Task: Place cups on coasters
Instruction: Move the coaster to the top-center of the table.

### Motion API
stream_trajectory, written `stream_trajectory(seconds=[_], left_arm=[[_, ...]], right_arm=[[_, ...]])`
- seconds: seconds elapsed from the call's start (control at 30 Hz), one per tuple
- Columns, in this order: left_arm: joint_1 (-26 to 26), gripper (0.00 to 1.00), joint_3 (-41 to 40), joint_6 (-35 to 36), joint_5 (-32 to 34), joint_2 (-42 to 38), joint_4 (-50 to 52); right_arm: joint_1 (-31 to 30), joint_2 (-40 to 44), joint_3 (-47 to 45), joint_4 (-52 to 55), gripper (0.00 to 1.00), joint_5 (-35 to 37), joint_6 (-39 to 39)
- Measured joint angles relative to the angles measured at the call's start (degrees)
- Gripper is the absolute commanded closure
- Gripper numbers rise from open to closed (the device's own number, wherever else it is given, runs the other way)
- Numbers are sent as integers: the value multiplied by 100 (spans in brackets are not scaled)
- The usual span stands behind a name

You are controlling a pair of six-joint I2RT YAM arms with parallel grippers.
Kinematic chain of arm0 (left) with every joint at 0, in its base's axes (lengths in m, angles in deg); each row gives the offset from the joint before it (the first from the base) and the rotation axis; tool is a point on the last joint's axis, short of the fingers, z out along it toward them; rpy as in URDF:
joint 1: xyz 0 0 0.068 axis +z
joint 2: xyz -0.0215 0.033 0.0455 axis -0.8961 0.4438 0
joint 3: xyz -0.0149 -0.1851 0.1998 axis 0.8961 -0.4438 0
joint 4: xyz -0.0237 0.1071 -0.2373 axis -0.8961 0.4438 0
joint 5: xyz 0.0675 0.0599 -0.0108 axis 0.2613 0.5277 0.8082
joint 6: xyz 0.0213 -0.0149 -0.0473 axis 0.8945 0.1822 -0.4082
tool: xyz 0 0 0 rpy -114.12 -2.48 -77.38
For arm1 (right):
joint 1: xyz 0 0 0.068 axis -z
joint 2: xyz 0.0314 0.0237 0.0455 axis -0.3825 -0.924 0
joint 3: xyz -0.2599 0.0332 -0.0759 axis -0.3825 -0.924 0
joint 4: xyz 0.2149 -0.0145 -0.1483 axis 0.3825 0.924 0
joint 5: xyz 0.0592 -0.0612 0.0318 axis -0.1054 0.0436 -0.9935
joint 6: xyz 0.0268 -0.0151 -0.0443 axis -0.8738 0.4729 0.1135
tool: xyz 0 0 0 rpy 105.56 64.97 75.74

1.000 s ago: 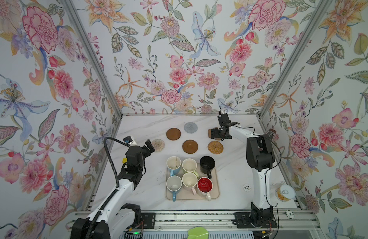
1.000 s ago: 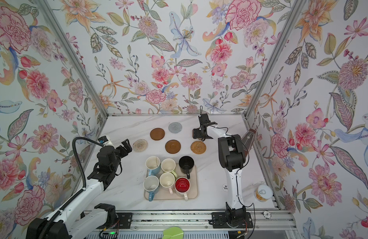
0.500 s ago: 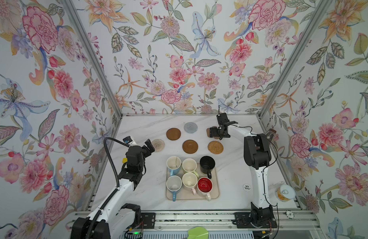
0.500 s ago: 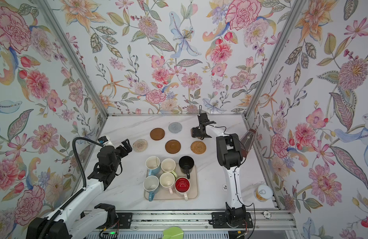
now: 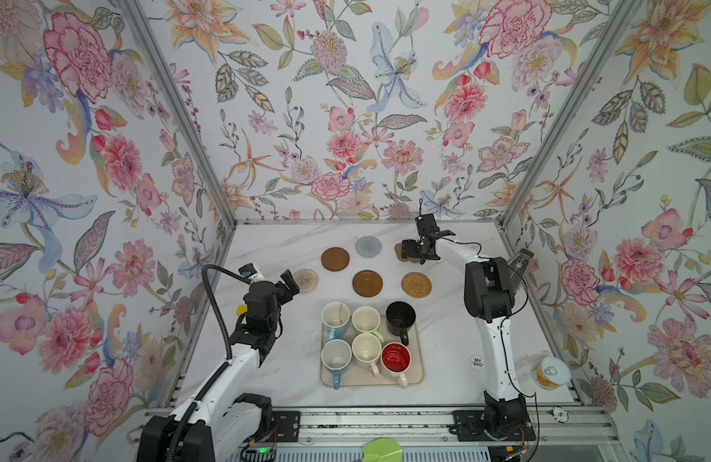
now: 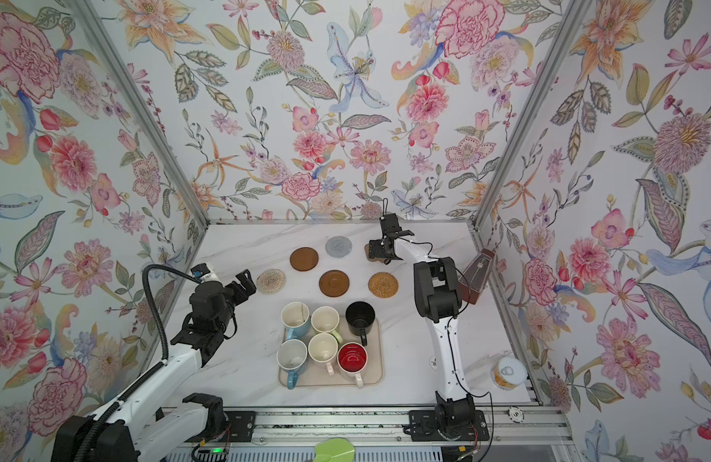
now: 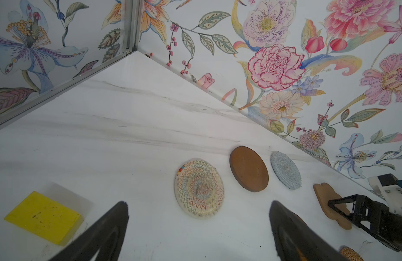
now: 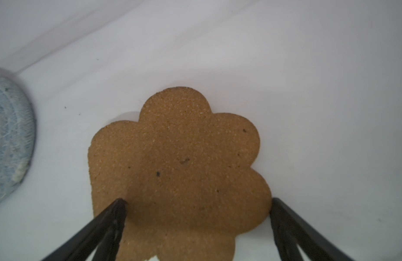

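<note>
Far left, by the wall: a flat yellow block point(image 7: 43, 217) on the white marble table point(image 5: 266, 360). My left gripper point(image 5: 289, 281) hangs above the table, jaws spread wide, nothing in them, just beside the cream woven coaster point(image 5: 305, 281).

Next along, all bare:
- two dark brown disc coasters point(image 5: 335, 259) point(image 5: 367, 283)
- grey round coaster point(image 5: 368, 246), nearest the back wall
- golden rattan coaster point(image 5: 416, 285)

Bare marble lies between them.

All the cups sit packed on the beige rounded tray point(image 5: 420, 376), near the front edge:
- two light blue mugs point(image 5: 335, 318) point(image 5: 336, 357)
- pale green mug point(image 5: 366, 320)
- pale pink mug point(image 5: 366, 352)
- black mug point(image 5: 400, 318)
- white mug with red inside point(image 5: 396, 358)

They crowd each other, rims nearly meeting. There is open table on both sides of the tray.

My right gripper point(image 8: 197, 203) is low over the tan flower-shaped coaster point(image 8: 177, 169), jaws wide apart, one on either side of it and gripping nothing. I cannot tell if they touch it.

Further right: a white round "MY BAG" sticker point(image 5: 477, 362), then a yellow-labelled tin can point(image 5: 549, 374) in the front corner.
</note>
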Motion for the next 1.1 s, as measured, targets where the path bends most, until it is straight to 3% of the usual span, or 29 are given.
stream_trajectory(seconds=[0.47,0.87,1.1], left_arm=[[0,1,142,-2,-50,138,4],[0,1,186,0,-59,136,22],[0,1,186,0,-57,116,24]], right_arm=[[-118,-647,1309,199,1,149,-70],[-291,656,-26,205,1,595,310],[-413,632,-275,184,1,549,308]])
